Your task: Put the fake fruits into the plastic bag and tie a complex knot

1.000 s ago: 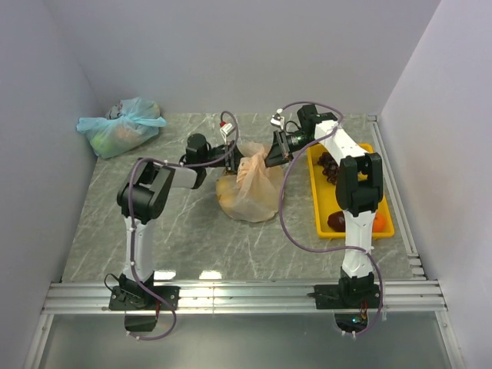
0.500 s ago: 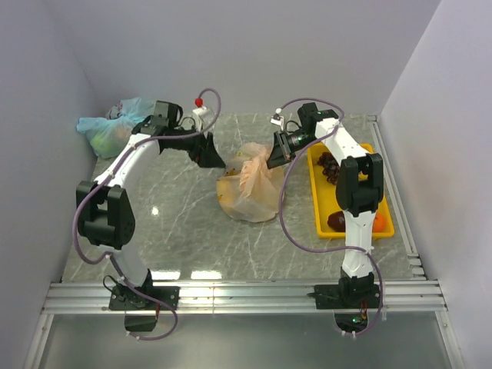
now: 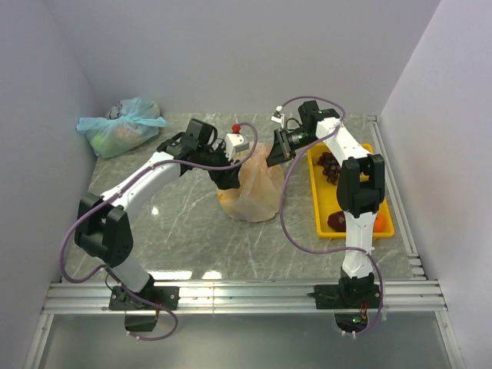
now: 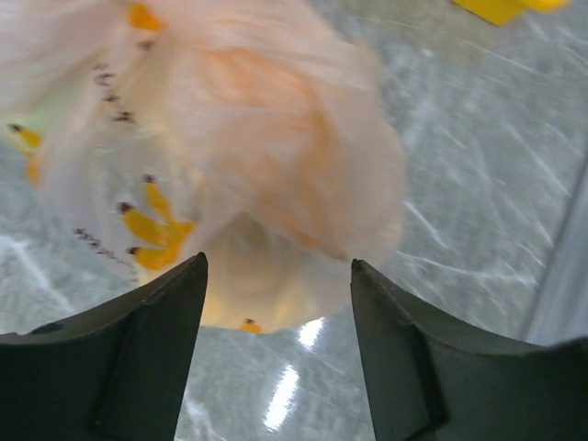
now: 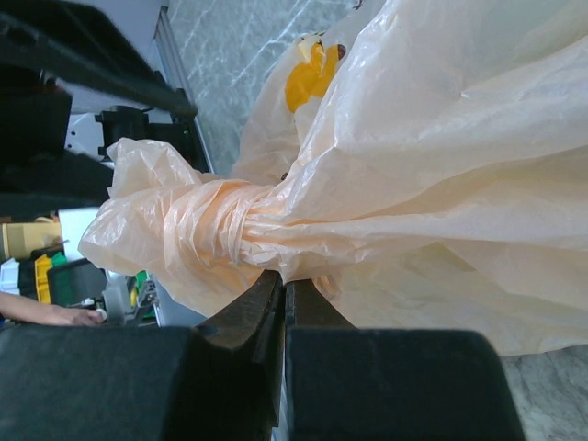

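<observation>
A few fake fruits [image 3: 336, 221] lie in the yellow tray [image 3: 321, 201] along the desk's right edge. Mid-desk sits the plastic bag [image 3: 254, 192]; the left pincer [image 4: 276, 276], fingers apart, faces its left flank. Beyond, the right pincer [image 5: 283, 285] is clamped on the twisted neck [image 5: 216, 230]. Probably best: the left closes on loose film beside that twist, with the neck held taut.

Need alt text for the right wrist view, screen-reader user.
The right gripper, jaws shut, pinches the twisted handle bunch of a translucent peach plastic bag, whose crinkled body fills the right of the frame. Grey marble table shows at the top, behind the bag.
</observation>
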You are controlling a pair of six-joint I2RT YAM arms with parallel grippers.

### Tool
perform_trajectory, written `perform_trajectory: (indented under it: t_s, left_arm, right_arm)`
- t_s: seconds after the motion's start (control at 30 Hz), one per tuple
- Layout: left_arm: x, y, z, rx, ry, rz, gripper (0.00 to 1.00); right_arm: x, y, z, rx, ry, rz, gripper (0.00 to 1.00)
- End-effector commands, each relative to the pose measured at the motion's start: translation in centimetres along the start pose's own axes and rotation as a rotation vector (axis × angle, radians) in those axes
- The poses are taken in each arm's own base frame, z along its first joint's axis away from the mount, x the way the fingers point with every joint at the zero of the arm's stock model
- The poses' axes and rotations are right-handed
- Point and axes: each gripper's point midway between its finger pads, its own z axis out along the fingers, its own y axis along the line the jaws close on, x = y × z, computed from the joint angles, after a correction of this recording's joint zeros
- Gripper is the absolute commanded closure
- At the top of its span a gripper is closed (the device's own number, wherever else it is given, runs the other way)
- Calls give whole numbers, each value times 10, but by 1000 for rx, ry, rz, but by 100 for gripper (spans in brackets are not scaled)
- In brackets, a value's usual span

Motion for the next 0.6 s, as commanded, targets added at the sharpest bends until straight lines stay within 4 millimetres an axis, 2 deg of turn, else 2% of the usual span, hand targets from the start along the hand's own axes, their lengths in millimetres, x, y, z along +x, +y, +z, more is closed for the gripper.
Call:
perform_trajectory:
  t_s: [0.0, 0.1, 0.37, 0.43, 0.5, 0.53, 0.57]
  left_arm:
    - [-22, 33, 6, -129, -49, 14, 33]
    - [-26, 38, 11, -140, -64, 13, 39]
    - [-43, 31, 21, -88, -141, 6, 36]
    - [-51, 32, 27, -78, -166, -7, 38]
    - [-50, 34, 30, -76, -146, -40, 65]
    - [-49, 44, 35, -103, -127, -70, 94]
    - [-46, 49, 34, -115, -109, -86, 100]
  right_arm:
    - [-9, 31, -12, -24, -30, -86, 100]
    - [-8, 32, -12, -23, -25, -95, 100]
    - [-8, 35, -13, -38, -17, -109, 100]
    - [-5, 35, -11, -42, -3, -99, 100]
    - [-7, 35, -13, -34, 2, -120, 100]
    - [-4, 35, -14, -31, 13, -108, 100]
    - [-5, 32, -17, -12, 17, -142, 100]
